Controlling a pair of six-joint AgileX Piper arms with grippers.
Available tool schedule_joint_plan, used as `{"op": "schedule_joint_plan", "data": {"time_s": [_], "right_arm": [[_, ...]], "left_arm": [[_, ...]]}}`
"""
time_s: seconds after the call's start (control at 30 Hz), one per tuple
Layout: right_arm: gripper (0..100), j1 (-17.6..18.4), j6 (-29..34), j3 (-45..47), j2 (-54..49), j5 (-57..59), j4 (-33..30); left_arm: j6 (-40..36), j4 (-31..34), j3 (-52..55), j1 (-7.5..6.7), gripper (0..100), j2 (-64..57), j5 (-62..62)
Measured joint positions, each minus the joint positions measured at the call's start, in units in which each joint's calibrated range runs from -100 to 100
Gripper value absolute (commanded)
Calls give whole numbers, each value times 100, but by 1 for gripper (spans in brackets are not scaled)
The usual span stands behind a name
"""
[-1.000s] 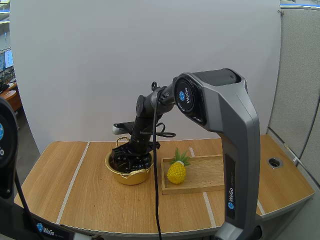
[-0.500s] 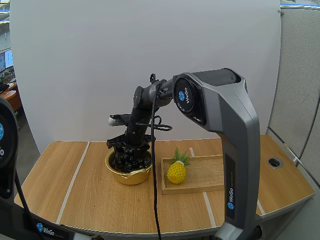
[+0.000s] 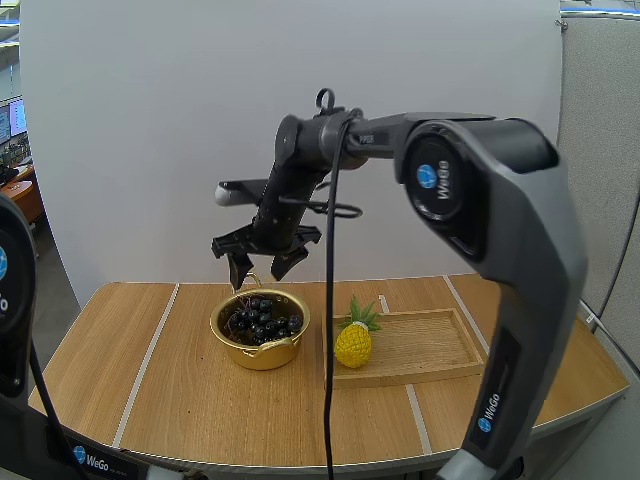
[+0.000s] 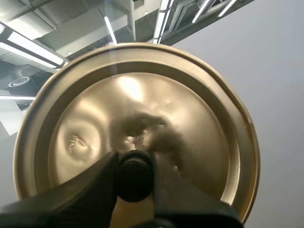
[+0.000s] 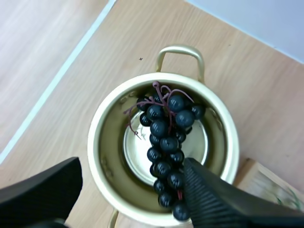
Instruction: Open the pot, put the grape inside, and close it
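Grapes (image 5: 164, 137) lying in pot (image 5: 96, 142) on desk (image 3: 150, 380), long axis across its floor, stem end toward the loop handle (image 5: 180, 54). Right claw (image 3: 258, 272) wide open, empty, above pot. Left claw (image 4: 134, 166) pinching lid (image 4: 190, 118) by knob (image 4: 134, 179).

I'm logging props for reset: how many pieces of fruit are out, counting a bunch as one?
2. The bunch of grapes lies inside the pot; the pineapple stands on the wooden tray, at the end nearest the pot.

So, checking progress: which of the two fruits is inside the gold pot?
The bunch of dark purple grapes lies inside the round gold metal pot; the yellow pineapple stands outside it, on the shallow wooden tray.
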Motion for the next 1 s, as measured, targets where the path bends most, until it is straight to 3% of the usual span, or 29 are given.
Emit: {"op": "schedule_joint_plan", "data": {"time_s": [0.27, 1.0], "right_arm": [[100, 0, 239, 58, -1066, 614, -199], [100, 0, 653, 1598, -4547, 962, -873]], "left_arm": [[0, 0, 0, 0, 0, 0, 0], [0, 0, 0, 0, 0, 0, 0]]}}
